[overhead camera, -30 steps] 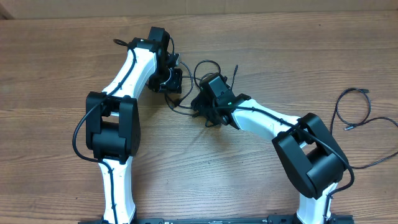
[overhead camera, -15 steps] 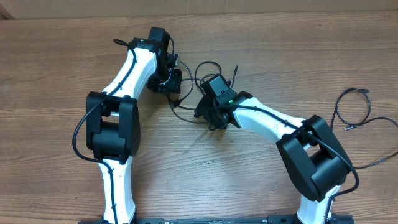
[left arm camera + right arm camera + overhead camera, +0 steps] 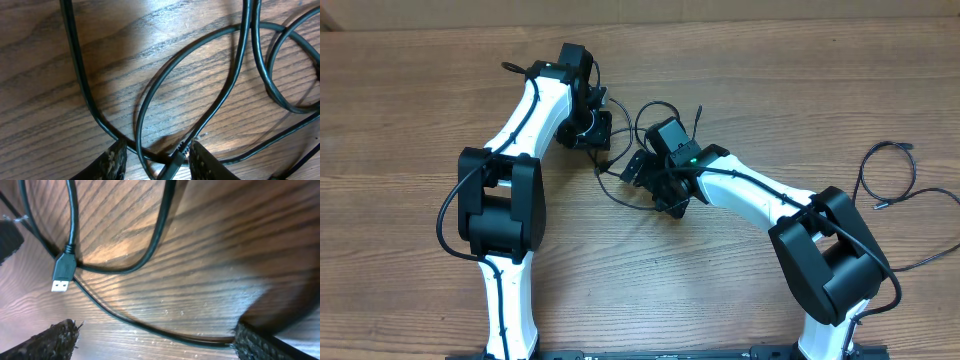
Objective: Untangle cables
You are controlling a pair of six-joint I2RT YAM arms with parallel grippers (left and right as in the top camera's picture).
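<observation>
The cables [image 3: 642, 118] are thin black cords lying in loose loops on the wooden table between my two grippers. My left gripper [image 3: 590, 128] is low over their left side. In the left wrist view its jaws [image 3: 157, 161] stand a little apart, with crossed cords and a black plug [image 3: 172, 162] between them. My right gripper [image 3: 652, 184] is open wide over the loops' lower right part. In the right wrist view one cord [image 3: 150, 327] runs across between its fingers [image 3: 155, 340]. A USB plug [image 3: 61, 278] lies to the upper left.
A separate thin black cable [image 3: 890, 175] lies in a loop at the table's right side. Thicker black wires [image 3: 445, 215] hang off the arm bases. The table's far edge [image 3: 740, 22] runs along the top.
My right gripper has shifted a little towards the front, and its jaws have spread open. The left arm has not moved.
</observation>
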